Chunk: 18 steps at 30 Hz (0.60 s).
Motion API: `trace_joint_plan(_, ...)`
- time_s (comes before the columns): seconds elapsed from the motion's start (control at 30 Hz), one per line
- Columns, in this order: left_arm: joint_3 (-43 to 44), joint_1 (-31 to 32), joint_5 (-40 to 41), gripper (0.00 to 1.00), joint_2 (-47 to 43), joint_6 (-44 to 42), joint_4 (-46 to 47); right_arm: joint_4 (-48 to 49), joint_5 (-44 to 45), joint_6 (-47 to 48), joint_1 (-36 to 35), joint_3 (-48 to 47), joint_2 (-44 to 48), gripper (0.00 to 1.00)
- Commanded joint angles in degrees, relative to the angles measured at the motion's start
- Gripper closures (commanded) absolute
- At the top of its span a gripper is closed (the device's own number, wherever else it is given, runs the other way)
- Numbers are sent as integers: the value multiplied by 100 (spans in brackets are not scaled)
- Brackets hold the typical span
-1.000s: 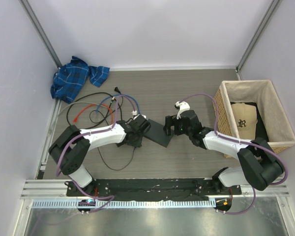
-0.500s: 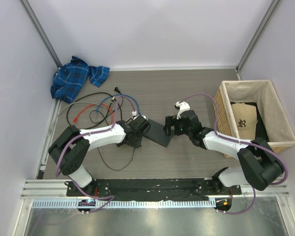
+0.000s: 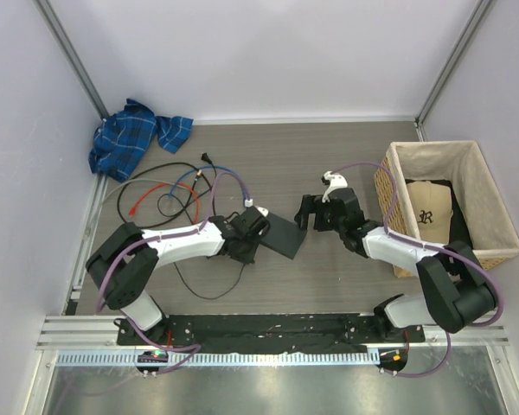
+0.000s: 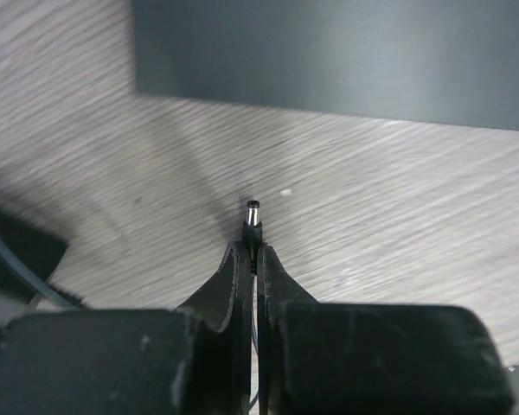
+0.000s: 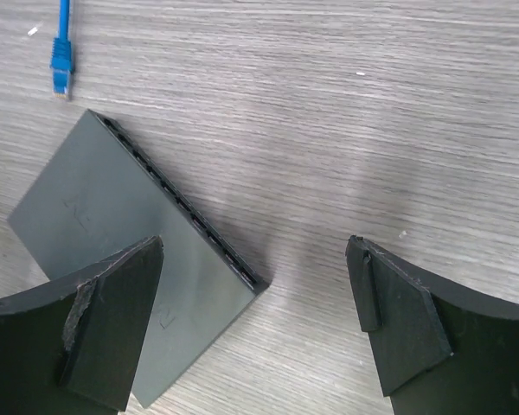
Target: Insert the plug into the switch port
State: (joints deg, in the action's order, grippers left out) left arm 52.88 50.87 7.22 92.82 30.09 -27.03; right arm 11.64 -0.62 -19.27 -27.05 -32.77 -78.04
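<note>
Two arms are reaching in over the wood-grain table [image 3: 346,147]; the left gripper [image 4: 256,264] is pinching one small barrel plug [image 4: 253,216], its fingers pressed almost together on the plug's black collar, with the metal tip sticking out past them; the plug is hanging just above the table, pointing at the near edge of one flat dark grey switch [image 4: 329,52], near it but apart, with a strip of bare wood showing between them; the switch port is not showing on that blurred edge, so I cannot tell where it is sitting; the right gripper [image 5: 251,251] is hovering over a corner of the switch with its two fingers spread wide and holding nothing; from that wrist one row of sockets [image 5: 182,212] is running along one long edge of the switch; one blue connector [image 5: 61,69] is lying beyond it; at the far left a tangle of cords [image 3: 169,194] in four colours, black, red, blue and grey, is sprawling beside one blue plaid cloth [image 3: 134,138]; at the right one wicker basket [image 3: 398,156] is holding one tan cap [image 3: 428,212].
</note>
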Motion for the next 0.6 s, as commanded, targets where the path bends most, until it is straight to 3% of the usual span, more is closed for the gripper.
trace_joint_plan(0.0, 47, 54, -423, 100, -141, -433, 706, 470, -499, -235, 59, 8, -237, 4)
trace_joint_plan(0.4, 495, 98, -442, 100, 623, -442, 962, 392, -1457, -367, 59, -133, -651, 6)
trace_joint_plan(0.57, 714, -165, -432, 100, 860, -591, 998, 400, -1914, -508, 59, -54, -695, 7)
